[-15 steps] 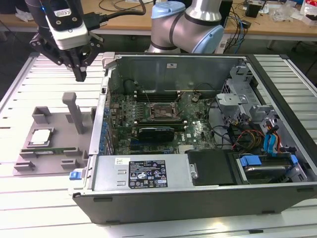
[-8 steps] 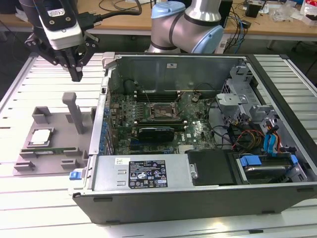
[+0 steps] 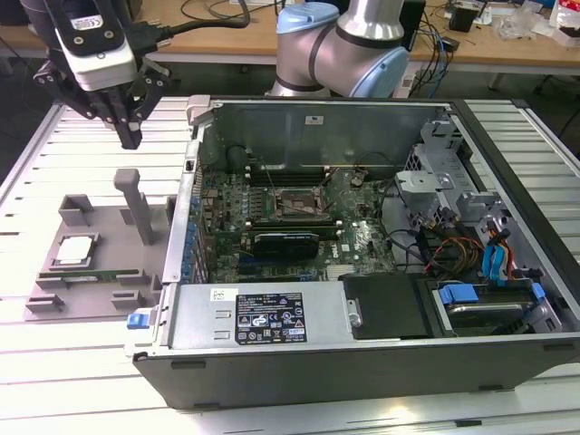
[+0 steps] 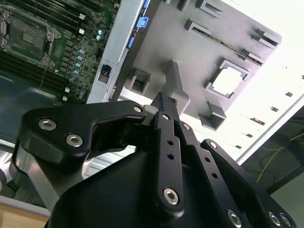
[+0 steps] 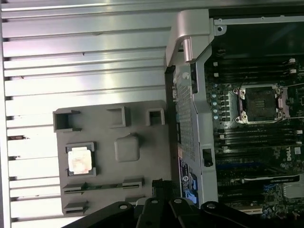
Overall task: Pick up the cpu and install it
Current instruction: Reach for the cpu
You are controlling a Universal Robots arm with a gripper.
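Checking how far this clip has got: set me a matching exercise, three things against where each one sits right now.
Things:
1. cpu
2. hand
3. socket

Places:
A. in the air over the grey tray, holding nothing
B. inside the open computer case
C. lying in a recess of the grey tray

Pairs: 1-C; 2-A; 3-B

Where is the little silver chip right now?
The cpu sits in a grey tray on the exterior view's left, beside the open computer case.
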